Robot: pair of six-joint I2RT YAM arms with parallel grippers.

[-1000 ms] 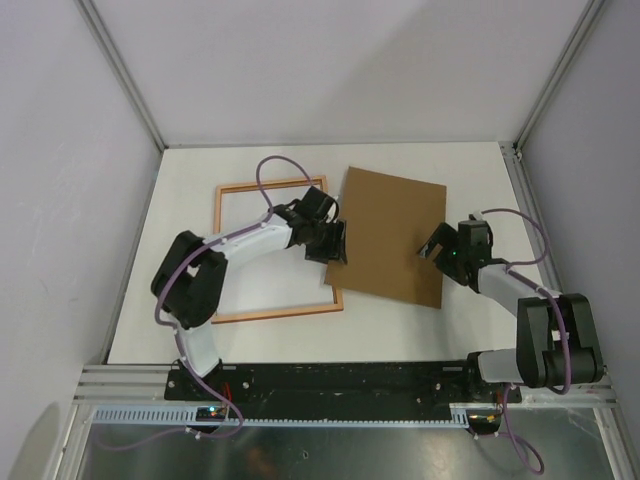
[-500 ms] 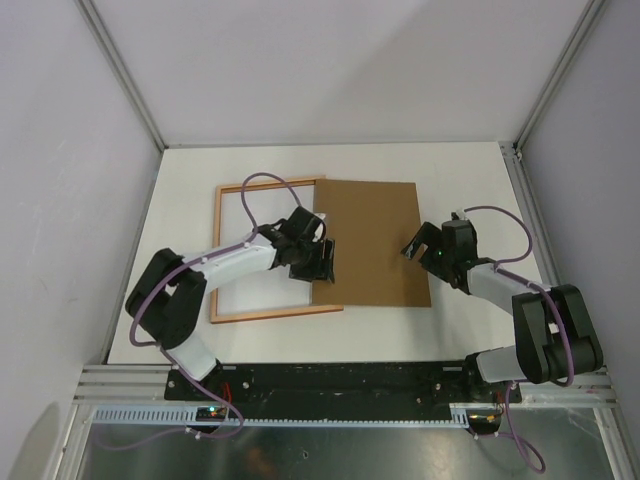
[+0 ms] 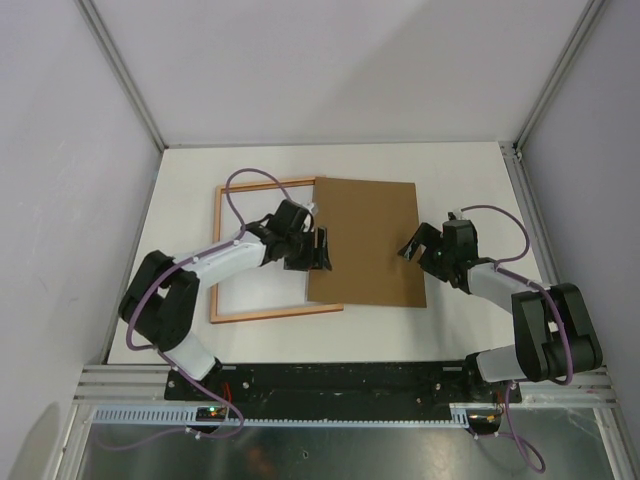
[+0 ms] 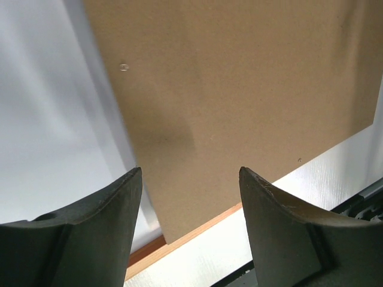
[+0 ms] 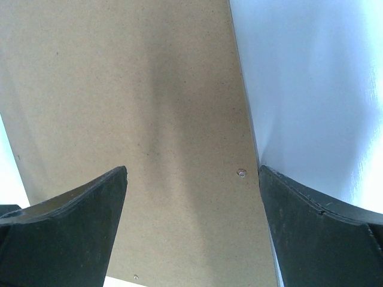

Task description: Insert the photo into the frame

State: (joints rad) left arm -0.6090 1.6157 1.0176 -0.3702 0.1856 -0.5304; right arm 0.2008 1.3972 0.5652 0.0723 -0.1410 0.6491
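Left fingers: the left gripper (image 3: 322,250) has its fingers (image 4: 90,233) spread apart with nothing between them; it hangs low over the left edge of the brown backing board (image 3: 368,240).
Right fingers: the right gripper (image 3: 413,245) has its fingers (image 5: 66,227) wide apart and is also empty, above the board just inside its right edge.
Backing board: it lies flat at mid-table, covering the right rail of the frame (image 3: 217,250) and a strip of its opening.
Frame: it lies flat on the table (image 3: 470,180) left of centre; its left, far and near rails show.
Photo: it is not visible in any view. Whether it lies under the board cannot be told.
Step in hand: probably shifting the board farther left over the frame's opening.
Doing it well: lower both sets of pads flat onto the board and push evenly from both sides, so it slides without turning or dragging the frame. Lift a corner only once a fingertip is properly under the edge.
Edges: the board's near-left corner sits on the frame's near rail and may catch there.
Open room: there is bare table to the right of the board and beyond it. The left side is crowded by the frame and the left arm.
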